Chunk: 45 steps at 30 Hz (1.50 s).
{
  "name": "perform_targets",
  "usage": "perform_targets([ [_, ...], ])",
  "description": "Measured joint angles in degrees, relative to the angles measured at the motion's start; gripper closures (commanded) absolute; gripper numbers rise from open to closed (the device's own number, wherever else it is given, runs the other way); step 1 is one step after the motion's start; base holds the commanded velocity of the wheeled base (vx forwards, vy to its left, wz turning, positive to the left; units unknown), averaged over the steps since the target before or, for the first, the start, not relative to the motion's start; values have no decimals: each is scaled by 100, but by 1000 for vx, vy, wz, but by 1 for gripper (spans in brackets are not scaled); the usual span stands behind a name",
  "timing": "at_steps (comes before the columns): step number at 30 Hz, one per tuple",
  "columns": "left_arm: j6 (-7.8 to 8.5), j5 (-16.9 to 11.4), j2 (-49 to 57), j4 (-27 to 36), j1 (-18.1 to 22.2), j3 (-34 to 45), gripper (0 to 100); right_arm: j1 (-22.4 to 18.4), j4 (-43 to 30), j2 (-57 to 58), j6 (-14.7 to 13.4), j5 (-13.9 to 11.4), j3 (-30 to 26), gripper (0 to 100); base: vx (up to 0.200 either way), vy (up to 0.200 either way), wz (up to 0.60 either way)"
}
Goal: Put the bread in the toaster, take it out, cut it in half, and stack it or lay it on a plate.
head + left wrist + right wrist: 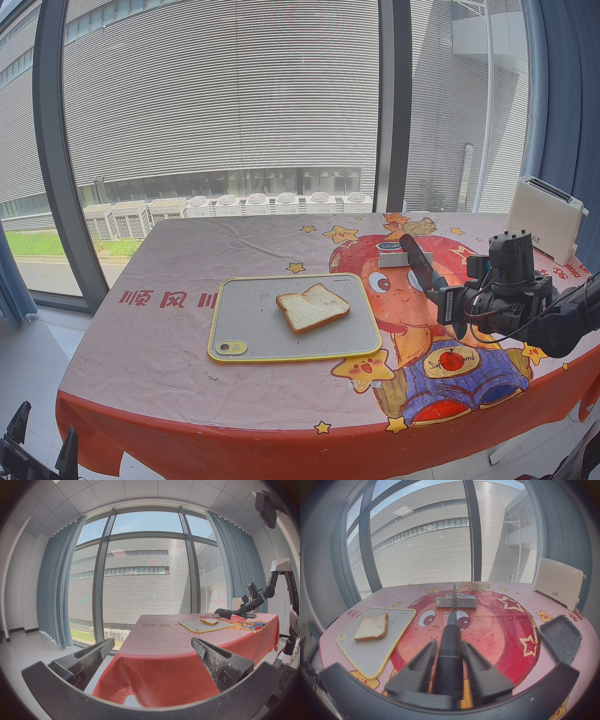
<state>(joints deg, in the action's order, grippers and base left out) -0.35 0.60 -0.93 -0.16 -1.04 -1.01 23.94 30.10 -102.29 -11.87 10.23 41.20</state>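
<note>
Tall window [219, 94] seen across upper frame, daylight admitted. Blue curtain [562, 94] hung at right edge. Pale floor [31, 362] seen lower left.

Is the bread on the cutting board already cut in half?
No: the bread lies whole on the cutting board, while the right gripper holds the knife away from it.

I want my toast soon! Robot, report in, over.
Left jaws open, low beside the table. Right jaws shut on knife. Bread whole, on cutting board. Nothing between knife and bread.
</note>
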Motion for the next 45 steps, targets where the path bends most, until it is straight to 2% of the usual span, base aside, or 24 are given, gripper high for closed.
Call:
perform_targets([
  [45, 0, -2, 0, 0, -4, 0, 0, 59, -2, 869, -2, -2, -5, 100, 0, 0, 0],
])
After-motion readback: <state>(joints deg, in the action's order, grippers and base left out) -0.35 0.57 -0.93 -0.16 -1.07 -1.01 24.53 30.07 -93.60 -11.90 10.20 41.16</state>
